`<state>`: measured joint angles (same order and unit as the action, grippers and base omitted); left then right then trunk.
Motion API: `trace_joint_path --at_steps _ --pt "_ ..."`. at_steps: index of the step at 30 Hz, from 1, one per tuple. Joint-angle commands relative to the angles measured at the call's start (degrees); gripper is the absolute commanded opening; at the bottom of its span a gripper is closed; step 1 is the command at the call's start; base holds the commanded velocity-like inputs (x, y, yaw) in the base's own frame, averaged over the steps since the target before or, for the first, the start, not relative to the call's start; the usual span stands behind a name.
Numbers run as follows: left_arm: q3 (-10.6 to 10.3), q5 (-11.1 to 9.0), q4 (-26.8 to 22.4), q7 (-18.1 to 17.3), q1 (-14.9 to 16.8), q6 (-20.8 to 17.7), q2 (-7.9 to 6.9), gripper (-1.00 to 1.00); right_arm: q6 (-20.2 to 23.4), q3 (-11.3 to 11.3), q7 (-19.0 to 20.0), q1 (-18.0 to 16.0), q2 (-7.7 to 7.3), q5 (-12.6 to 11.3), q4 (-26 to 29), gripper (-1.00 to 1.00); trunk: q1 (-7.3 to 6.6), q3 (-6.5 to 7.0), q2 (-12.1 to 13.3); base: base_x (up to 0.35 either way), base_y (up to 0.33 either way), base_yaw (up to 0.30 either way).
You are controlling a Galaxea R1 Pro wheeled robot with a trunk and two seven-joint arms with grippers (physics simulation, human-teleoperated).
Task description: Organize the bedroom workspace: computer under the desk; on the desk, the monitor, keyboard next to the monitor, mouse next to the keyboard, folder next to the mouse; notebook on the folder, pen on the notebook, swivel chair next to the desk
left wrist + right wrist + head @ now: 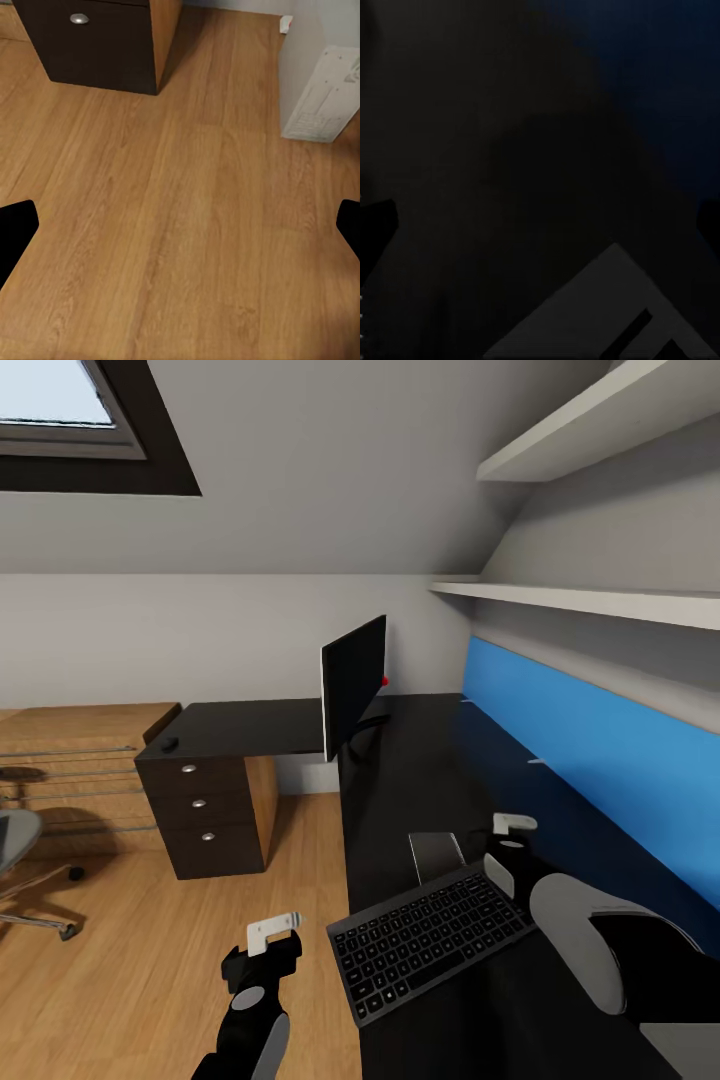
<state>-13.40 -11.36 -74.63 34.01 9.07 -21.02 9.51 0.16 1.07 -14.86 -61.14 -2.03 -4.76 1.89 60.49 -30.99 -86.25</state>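
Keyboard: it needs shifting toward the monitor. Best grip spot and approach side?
Probably the near-left corner of the keyboard. It lies flat on the desk, angled, and that corner overhangs the desk's front edge, so a finger can get under its thin frame. Come from the floor side with the left gripper, which hangs open beside it. Elsewhere it sits flush, offering little to pinch.

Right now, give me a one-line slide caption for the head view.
Keyboard lies on the black desk by the right hand, monitor standing farther back.
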Motion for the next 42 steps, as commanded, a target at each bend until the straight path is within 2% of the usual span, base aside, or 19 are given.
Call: trace_joint_path --at_steps 1,7,8,11,21,31,42 --pt "-0.11 -0.42 -0.07 0.44 0.05 -0.19 -0.02 1.00 0.23 0.16 -0.11 -0.03 0.00 -0.48 0.04 1.00 0.00 -0.06 -0.03 0.000 0.000 0.000" --pt "-0.13 -0.42 -0.07 0.44 0.07 -0.18 -0.02 1.00 3.44 0.03 -0.20 -0.03 -0.03 -0.50 0.16 1.00 0.00 -0.06 -0.03 0.000 0.000 0.000" --pt "-0.13 -0.42 -0.07 0.44 0.07 -0.17 0.00 1.00 6.83 0.00 -0.18 -0.03 -0.08 -0.55 0.32 1.00 0.00 -0.06 -0.03 0.000 0.000 0.000" --pt "-0.15 -0.42 -0.02 0.44 0.07 -0.16 0.03 1.00 8.24 -0.01 -0.20 -0.03 -0.08 -0.56 0.36 1.00 0.00 -0.06 -0.03 0.000 0.000 0.000" --pt "-0.20 -0.42 0.01 0.40 0.07 -0.13 0.07 1.00 9.20 -0.02 -0.74 -0.03 -0.08 -0.52 0.42 1.00 0.00 -0.06 -0.03 0.000 0.000 0.000" --pt "-0.22 -0.42 0.01 0.36 0.07 -0.08 0.07 1.00 9.24 0.24 -4.95 -0.03 0.04 -0.30 0.48 1.00 0.00 -0.06 -0.03 0.000 0.000 0.000" --pt "-0.31 -0.42 0.01 0.36 0.07 -0.07 0.07 1.00 9.52 0.41 -6.18 -0.03 0.24 -0.05 0.30 1.00 0.00 -0.06 -0.03 0.000 0.000 0.000"
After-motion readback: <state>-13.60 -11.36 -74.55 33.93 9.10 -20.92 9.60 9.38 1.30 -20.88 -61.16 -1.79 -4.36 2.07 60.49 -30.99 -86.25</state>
